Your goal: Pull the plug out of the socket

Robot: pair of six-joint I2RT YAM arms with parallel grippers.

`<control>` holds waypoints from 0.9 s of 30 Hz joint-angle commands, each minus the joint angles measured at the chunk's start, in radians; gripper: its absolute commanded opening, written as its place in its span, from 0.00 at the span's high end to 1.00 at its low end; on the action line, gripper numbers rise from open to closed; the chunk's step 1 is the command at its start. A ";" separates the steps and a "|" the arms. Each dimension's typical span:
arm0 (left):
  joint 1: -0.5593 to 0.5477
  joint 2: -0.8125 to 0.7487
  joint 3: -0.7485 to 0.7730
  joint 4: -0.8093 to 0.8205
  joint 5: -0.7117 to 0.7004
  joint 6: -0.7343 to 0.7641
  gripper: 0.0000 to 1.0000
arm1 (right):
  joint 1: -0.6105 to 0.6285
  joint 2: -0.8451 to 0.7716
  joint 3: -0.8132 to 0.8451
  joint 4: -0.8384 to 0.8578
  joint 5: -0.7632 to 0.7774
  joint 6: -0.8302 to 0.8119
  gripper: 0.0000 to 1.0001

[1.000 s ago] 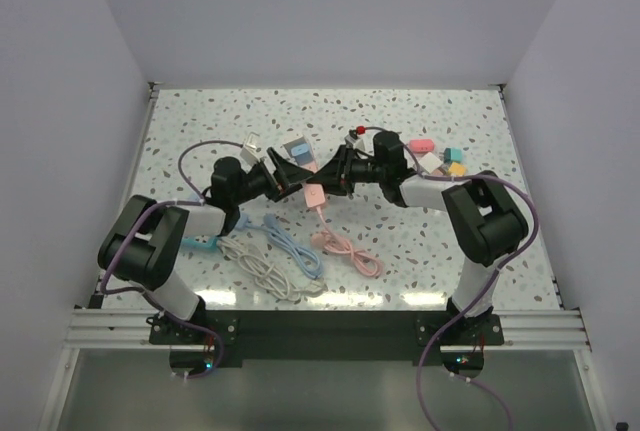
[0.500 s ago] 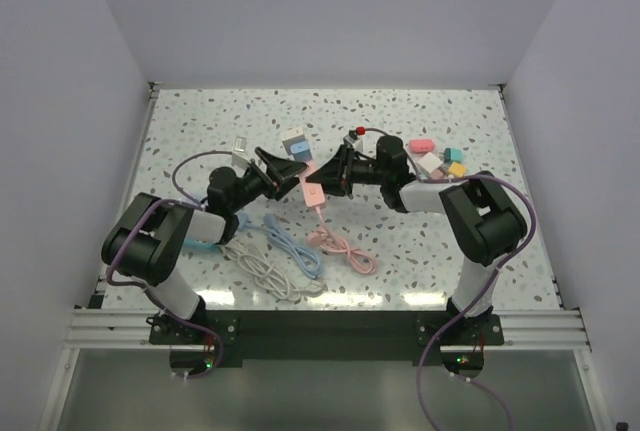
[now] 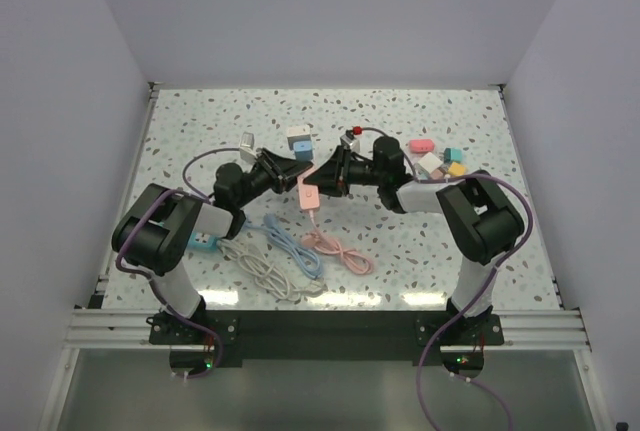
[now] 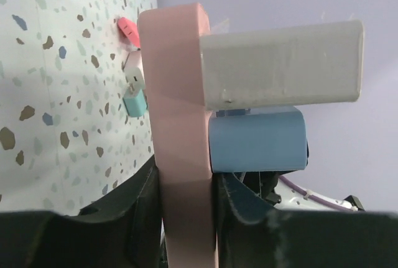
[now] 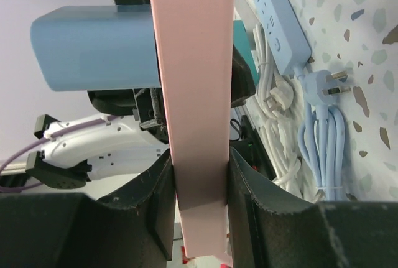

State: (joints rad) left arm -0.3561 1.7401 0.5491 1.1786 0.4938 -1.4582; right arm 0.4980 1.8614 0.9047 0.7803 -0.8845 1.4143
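Centrally, pink socket strip (image 3: 309,194) held between both arms, left gripper (image 4: 186,218) clamped on it from the left, right gripper (image 5: 199,212) from the right, white plug (image 4: 280,63) and blue plug (image 4: 258,140) seated in its face, pink cord (image 3: 335,246) trailing near.

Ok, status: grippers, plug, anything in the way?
Left gripper, right gripper: both shut on pink plastic power strip. White block plug and blue block plug seated in it, neither gripped. Coiled cables on table, clear of grippers.
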 commanded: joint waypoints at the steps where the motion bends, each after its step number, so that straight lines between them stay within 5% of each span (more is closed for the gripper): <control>1: -0.014 -0.004 0.011 0.124 0.040 0.018 0.83 | 0.017 -0.010 0.054 0.048 -0.031 -0.018 0.75; 2: -0.014 -0.005 0.008 0.124 0.043 0.022 0.87 | 0.019 -0.010 0.056 0.045 -0.033 -0.021 0.70; 3: -0.012 -0.004 0.003 0.124 0.043 0.025 0.94 | 0.017 -0.011 0.057 0.039 -0.036 -0.025 0.51; 5: -0.004 -0.007 -0.011 0.116 0.045 0.036 1.00 | 0.016 -0.033 0.057 -0.007 -0.042 -0.061 0.37; 6: 0.002 -0.007 -0.017 0.113 0.045 0.039 1.00 | 0.011 -0.044 0.059 -0.048 -0.033 -0.089 0.02; 12: 0.051 -0.024 -0.014 0.003 0.081 0.116 1.00 | -0.021 -0.171 0.178 -0.776 0.091 -0.605 0.02; 16: 0.039 -0.076 0.099 -0.354 0.048 0.403 1.00 | -0.016 -0.241 0.328 -1.236 0.452 -0.880 0.02; 19: 0.013 -0.113 0.201 -0.661 -0.075 0.601 1.00 | 0.043 -0.297 0.440 -1.392 0.858 -1.108 0.02; 21: 0.005 -0.126 0.225 -0.766 -0.110 0.656 1.00 | 0.036 -0.320 0.424 -1.379 0.910 -1.114 0.01; 24: -0.004 -0.136 0.242 -0.820 -0.159 0.708 1.00 | -0.002 -0.254 0.430 -1.398 0.886 -1.034 0.01; 27: -0.015 -0.139 0.244 -0.838 -0.184 0.728 1.00 | -0.007 -0.186 0.468 -1.434 0.694 -1.043 0.02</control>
State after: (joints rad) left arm -0.3588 1.6497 0.7555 0.3996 0.3603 -0.8516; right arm 0.5053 1.5970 1.3552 -0.5369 -0.1425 0.4114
